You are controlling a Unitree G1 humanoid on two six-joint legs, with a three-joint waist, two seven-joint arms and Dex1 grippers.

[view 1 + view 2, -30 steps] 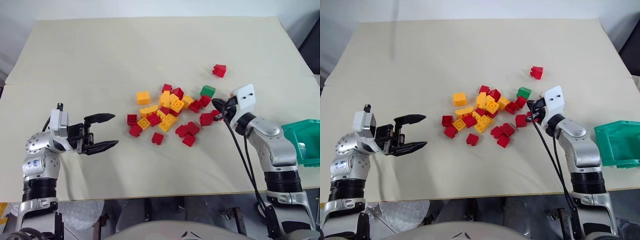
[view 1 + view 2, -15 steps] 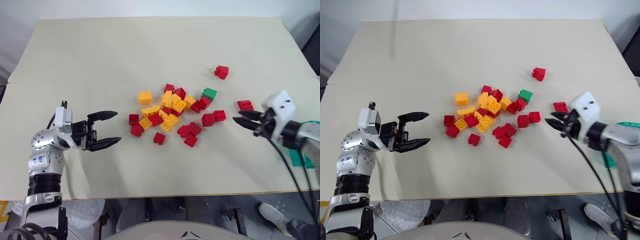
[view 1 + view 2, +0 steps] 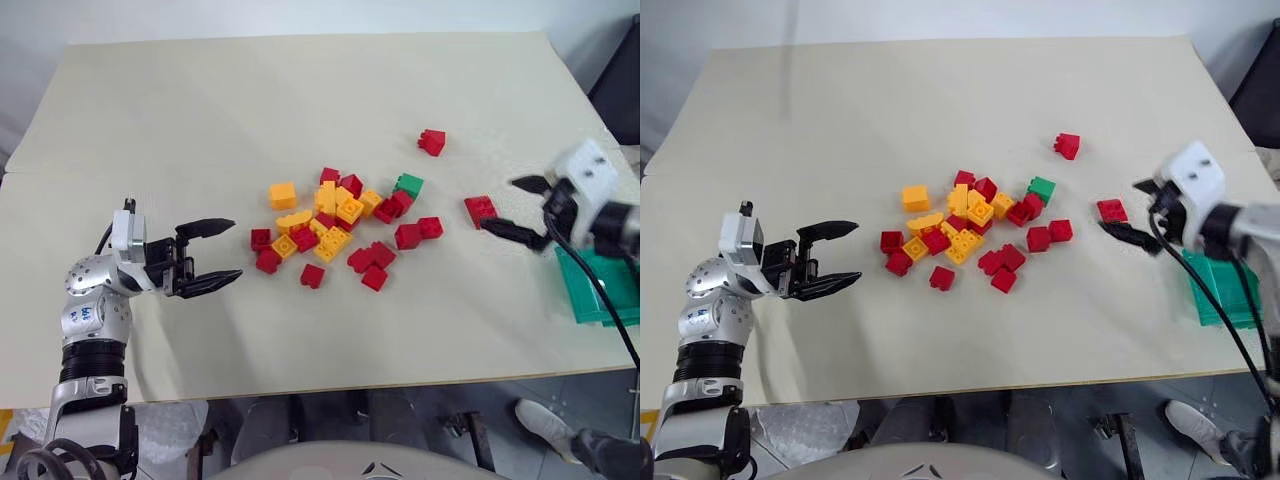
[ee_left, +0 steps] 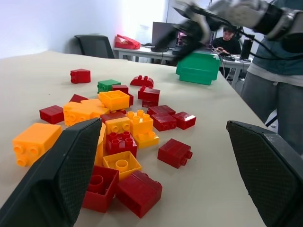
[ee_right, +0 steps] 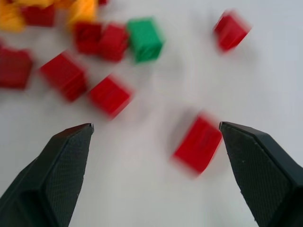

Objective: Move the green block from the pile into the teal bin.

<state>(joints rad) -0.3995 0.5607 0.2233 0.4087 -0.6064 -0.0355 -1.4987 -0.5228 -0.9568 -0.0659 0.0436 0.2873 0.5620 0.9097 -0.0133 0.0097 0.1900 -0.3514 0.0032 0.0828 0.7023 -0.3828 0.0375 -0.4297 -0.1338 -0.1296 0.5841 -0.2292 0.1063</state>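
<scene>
Cream table (image 3: 300,110) held everything. Nearest, the left gripper (image 3: 213,256) hung level just over it, pointing sideways at the pile (image 3: 340,232), fingers spread wide and holding nothing. Across from it, the right gripper (image 3: 522,206) floated above the table edge, fingers wide apart and empty too, beside a lone red brick (image 3: 479,209). The teal bin (image 3: 598,292) sat under that arm. Farther back, the green block (image 3: 408,185) rested at the pile's far right edge.

You get bright, even light on the surface (image 3: 300,120), with soft shadows. The right wrist view smears its red bricks (image 5: 199,142) with motion blur; head views stay sharp except for the moving right arm.
</scene>
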